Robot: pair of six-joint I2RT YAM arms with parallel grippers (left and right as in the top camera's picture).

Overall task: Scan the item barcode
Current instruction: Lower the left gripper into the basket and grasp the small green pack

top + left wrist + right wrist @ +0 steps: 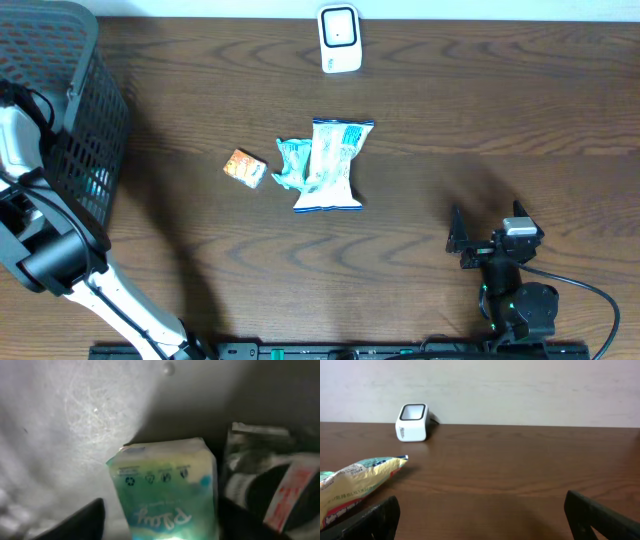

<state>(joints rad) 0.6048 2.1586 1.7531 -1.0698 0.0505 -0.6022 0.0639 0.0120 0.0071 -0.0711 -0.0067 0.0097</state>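
Inside the basket (95,120), at the desk's (450,120) left end, a green-and-white pack (165,485) lies on the pale floor. Just beside it on the right is a dark, silvery bag (270,480). The left arm (60,255) reaches into the basket, and the left jaws are closing from either side of the pack. A sliver of floor shows between the pack and the finger (85,520) at lower left. The other side is too blurred to say whether that finger touches.

The scanner (340,38) stands upright at the far edge of the desk, well apart from the basket. Mid-desk lie a blue-and-white bag (335,165), a teal pack (292,163) touching its left side, and a small orange packet (244,167) near that.

The right jaws are spread wide and hold nothing. They are raised over the near right part of the desk, facing the scanner.
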